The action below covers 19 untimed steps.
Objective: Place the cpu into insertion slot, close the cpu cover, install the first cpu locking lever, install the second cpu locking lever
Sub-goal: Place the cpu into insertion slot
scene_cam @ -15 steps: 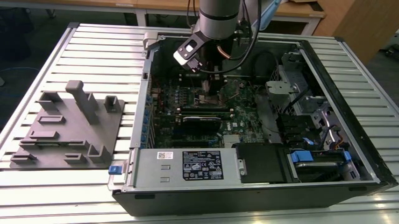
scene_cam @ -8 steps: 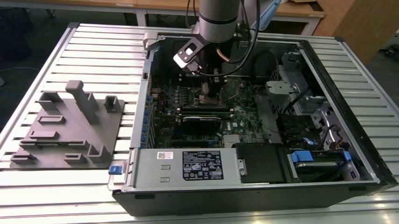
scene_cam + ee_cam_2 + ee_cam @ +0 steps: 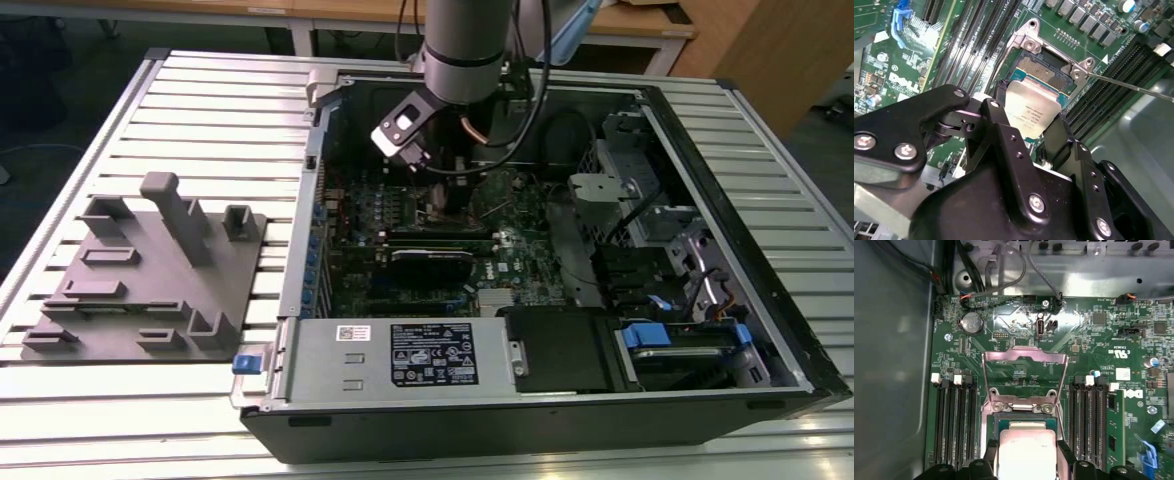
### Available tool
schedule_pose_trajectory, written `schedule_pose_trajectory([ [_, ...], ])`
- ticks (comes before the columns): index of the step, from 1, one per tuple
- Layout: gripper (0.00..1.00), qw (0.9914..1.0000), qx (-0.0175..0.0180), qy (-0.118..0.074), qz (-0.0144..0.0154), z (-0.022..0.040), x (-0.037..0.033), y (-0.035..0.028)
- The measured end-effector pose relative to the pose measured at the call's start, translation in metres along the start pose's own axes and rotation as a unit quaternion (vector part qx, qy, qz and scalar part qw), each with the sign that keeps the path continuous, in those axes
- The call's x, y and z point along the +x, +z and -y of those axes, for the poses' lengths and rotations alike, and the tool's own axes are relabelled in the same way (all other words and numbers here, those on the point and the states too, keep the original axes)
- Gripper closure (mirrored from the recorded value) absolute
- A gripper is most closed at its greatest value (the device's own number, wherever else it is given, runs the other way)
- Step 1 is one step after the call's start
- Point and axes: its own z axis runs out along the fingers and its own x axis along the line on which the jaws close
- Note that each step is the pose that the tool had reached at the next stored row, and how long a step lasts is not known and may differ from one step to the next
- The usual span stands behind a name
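Closest to the wrist, we see the gripper point(image 3: 1031, 120) clamped on the cpu point(image 3: 1030, 107), its black fingers point(image 3: 999, 117) pressing two opposite edges of the silver-grey chip. In the first wrist view the cpu point(image 3: 1026, 442) sits between the same fingers point(image 3: 990, 452).

The chip hangs over the near part of the insertion slot point(image 3: 1044, 71) and is tilted a little. The far strip of the tan-gold pin field is left uncovered. We cannot tell whether the chip's lower edge touches the pins.

Just beyond the slot the cpu cover point(image 3: 1024, 358) stands swung open on its hinge, and the green board shows through its square window. A thin locking lever point(image 3: 1134, 88) juts away from one corner of the socket, unlatched.

Long black memory slots point(image 3: 954, 425) flank the socket on both sides. A green memory module point(image 3: 1115, 432) is seated in one of them. Farther along the motherboard point(image 3: 1004, 335) lies a round coin cell point(image 3: 972, 322).

In the exterior view the arm point(image 3: 467, 40) reaches down into the open computer case point(image 3: 774, 330), which lies on its side on a slatted metal table point(image 3: 214, 90). The power supply point(image 3: 400, 355) sits at the case's near edge. On the exterior view's left, well apart from the case, a grey fixture plate point(image 3: 147, 290) rests on the table.
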Motion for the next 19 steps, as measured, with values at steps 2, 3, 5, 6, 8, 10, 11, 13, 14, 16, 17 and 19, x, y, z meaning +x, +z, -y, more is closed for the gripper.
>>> schedule_pose_trajectory([
  [2,0.46,1.00000,0.0000,0.000,0.0001,0.0002,0.0002,0.0032],
  [3,0.46,1.00000,0.0000,0.000,0.0001,0.0003,0.0003,0.0046],
  [5,0.46,1.00000,0.0000,0.000,0.0001,0.0004,0.0002,0.0068],
  [6,0.46,1.00000,0.0000,0.000,0.0001,0.0005,0.0002,0.0078],
  [8,0.46,1.00000,0.0000,0.000,0.0000,0.0008,0.0001,0.0095],
  [10,0.46,1.00000,0.0000,0.000,0.0001,0.0020,0.0001,0.0104],
  [11,0.46,1.00000,0.0000,0.000,0.0000,0.0027,0.0001,0.0109],
  [13,0.46,1.00000,0.0000,0.000,0.0000,0.0035,0.0001,0.0123],
  [14,0.46,1.00000,0.0000,0.000,0.0000,0.0036,0.0000,0.0135],
  [16,0.46,1.00000,0.0000,0.001,0.0001,0.0037,0.0000,0.0158],
  [17,0.46,1.00000,0.0000,0.002,0.0001,0.0038,0.0000,0.0167],
  [19,0.46,0.99999,-0.0001,0.004,0.0002,0.0039,0.0001,0.0180],
])
